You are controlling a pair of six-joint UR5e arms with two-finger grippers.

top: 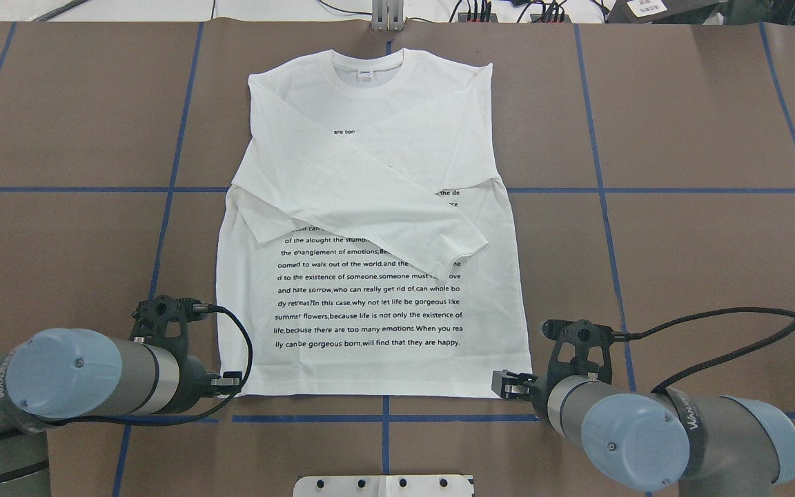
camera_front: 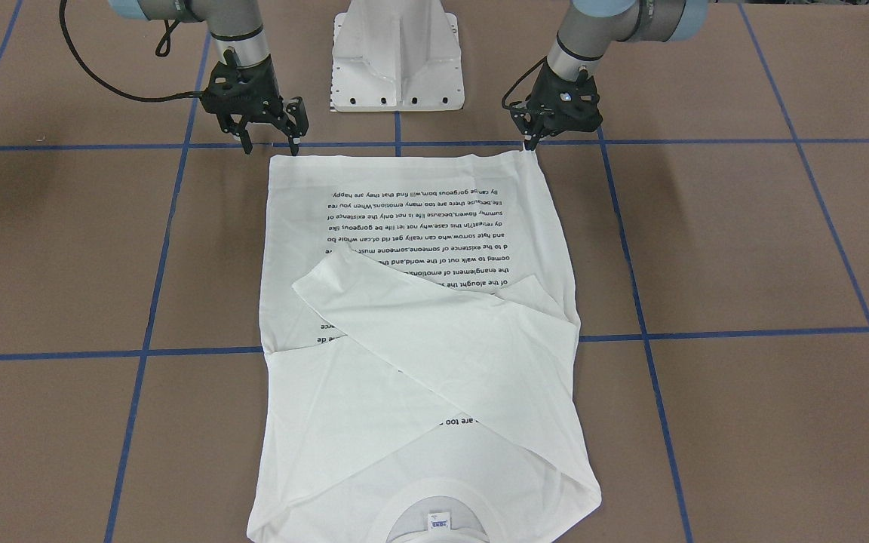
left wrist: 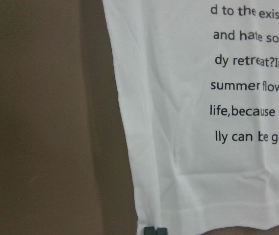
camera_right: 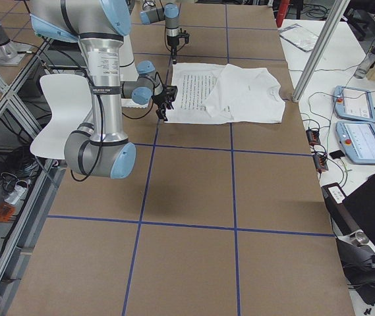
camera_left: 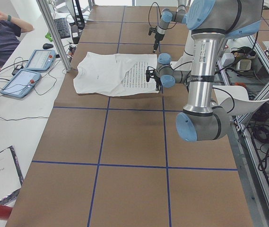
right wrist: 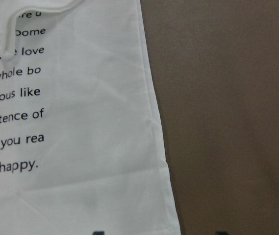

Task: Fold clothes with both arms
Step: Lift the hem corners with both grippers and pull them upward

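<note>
Thin, light and limp, the shirt (top: 370, 207) lies flat on the table (top: 680, 241), best taken by its hem corners: my left gripper (camera_front: 531, 142) looks pinched shut on one, my right gripper (camera_front: 271, 145) hangs open over the other.

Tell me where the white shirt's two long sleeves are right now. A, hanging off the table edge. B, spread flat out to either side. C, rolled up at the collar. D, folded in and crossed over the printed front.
D: both sleeves lie crossed over the front of the T-shirt, covering part of its printed text.
</note>
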